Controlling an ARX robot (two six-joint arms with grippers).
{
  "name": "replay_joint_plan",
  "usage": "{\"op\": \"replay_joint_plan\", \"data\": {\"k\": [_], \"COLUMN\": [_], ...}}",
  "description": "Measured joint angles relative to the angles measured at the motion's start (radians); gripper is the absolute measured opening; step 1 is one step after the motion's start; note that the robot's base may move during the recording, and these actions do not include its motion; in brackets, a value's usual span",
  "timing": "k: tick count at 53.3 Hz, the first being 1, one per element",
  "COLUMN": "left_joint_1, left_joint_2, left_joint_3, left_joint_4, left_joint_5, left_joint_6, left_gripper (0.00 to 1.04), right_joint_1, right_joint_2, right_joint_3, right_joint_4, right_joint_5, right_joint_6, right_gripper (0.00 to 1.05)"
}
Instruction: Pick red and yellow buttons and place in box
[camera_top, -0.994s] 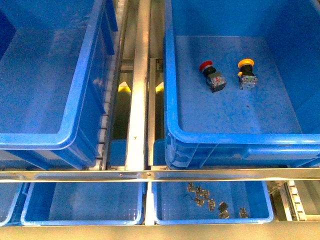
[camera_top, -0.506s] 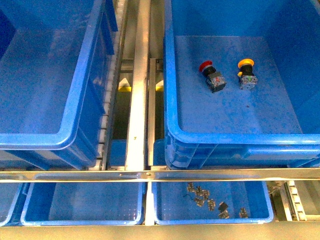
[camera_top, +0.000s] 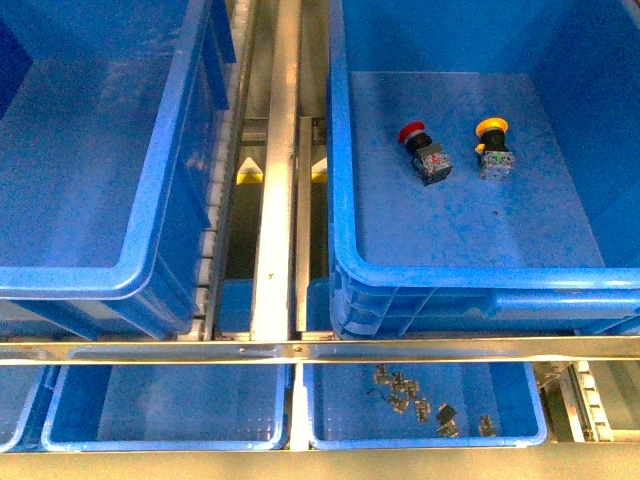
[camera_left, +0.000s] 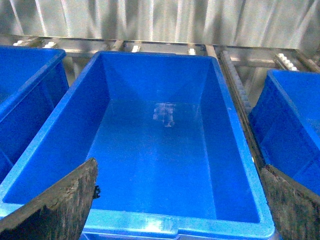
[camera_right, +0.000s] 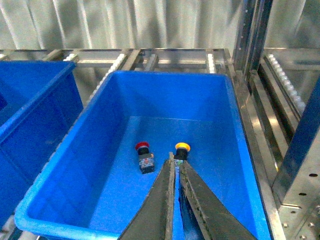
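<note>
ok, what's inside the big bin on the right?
The bin holds a red button and a yellow button, lying apart on its floor. In the right wrist view the right gripper covers part of the floor near the yellow button.

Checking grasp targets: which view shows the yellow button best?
Front view: the yellow button lies fully exposed on the floor of the right-hand bin, beside the red button. In the right wrist view the right pincer covers only the lower part of its body. The left wrist view lacks it.

Open floor around 2 buttons (camera_top: 455, 150), box (camera_top: 340, 250) walls aside.
</note>
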Motion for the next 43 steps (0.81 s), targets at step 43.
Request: {"op": "replay_joint_plan", "data": {"k": [43], "left_joint_1": [0.0], "left_joint_2": [0.0], "left_joint_3": [0.0], "left_joint_4": [0.0], "left_joint_5": [0.0], "left_joint_6": [0.0], "left_gripper": [0.97], "right_joint_1": [0.0], "right_joint_2": [-0.249], "right_joint_3": [0.0], "right_joint_4": [-0.254], "right_joint_5": [0.003], "right_joint_6": [-0.001], "right_gripper": [0.04]}}
